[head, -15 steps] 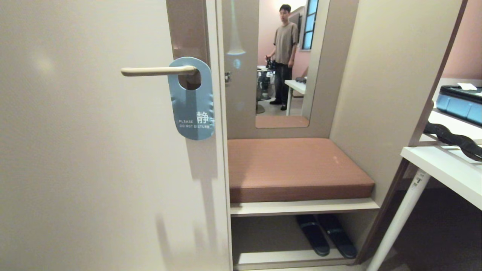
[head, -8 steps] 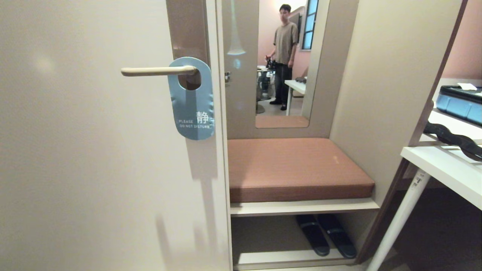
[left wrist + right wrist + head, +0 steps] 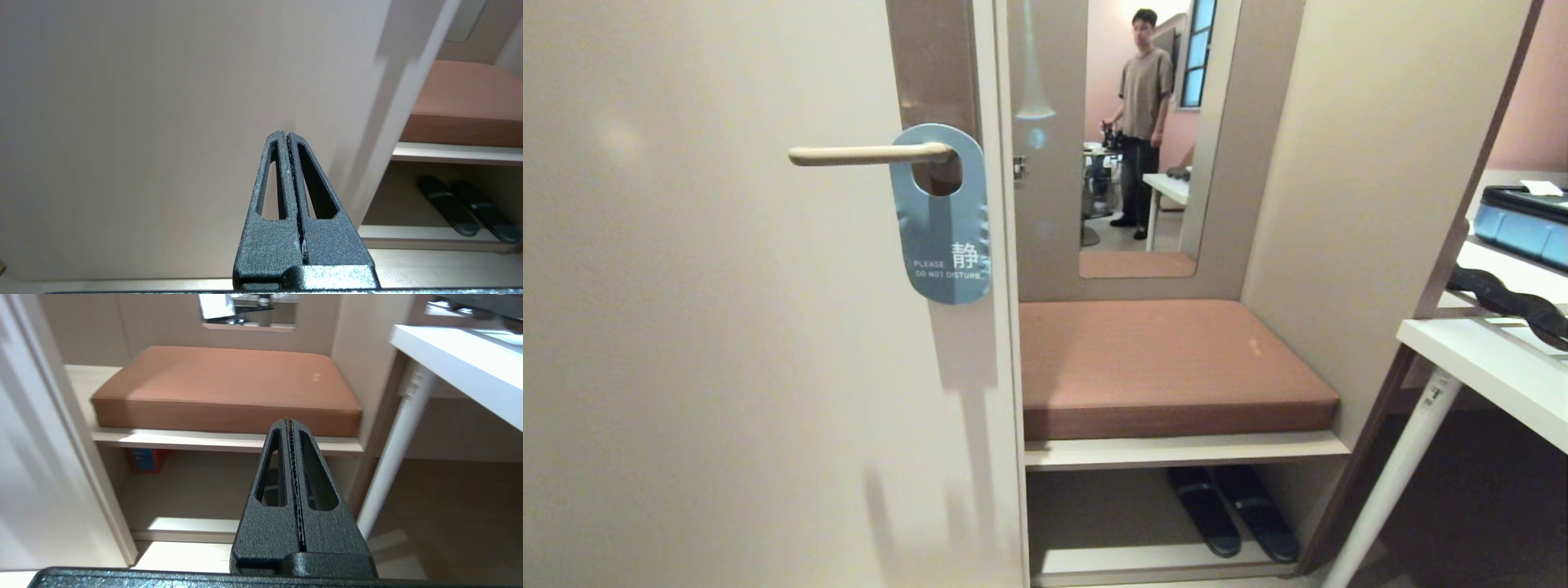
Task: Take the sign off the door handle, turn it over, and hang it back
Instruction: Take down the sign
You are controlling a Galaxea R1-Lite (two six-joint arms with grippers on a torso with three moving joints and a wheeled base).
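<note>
The sign (image 3: 941, 233) hangs on the door handle (image 3: 866, 153) with its blue "PLEASE DO NOT DISTURB" side facing me. The handle is a cream lever on a brownish plate (image 3: 931, 65) near the door's edge. Neither arm appears in the head view. My left gripper (image 3: 285, 134) is shut and empty, pointing at the plain lower door panel. My right gripper (image 3: 289, 420) is also shut and empty, pointing toward the bench shelf. Neither wrist view shows the sign or the handle.
Right of the door is a niche with a brown cushioned bench (image 3: 1168, 359), dark slippers (image 3: 1232, 510) beneath it and a mirror (image 3: 1139, 139) showing a standing person. A white table (image 3: 1486, 367) with a slanted leg stands at the far right.
The whole head view has shifted a few pixels to the right, so the camera moved slightly. The sign, handle and grippers have not visibly moved.
</note>
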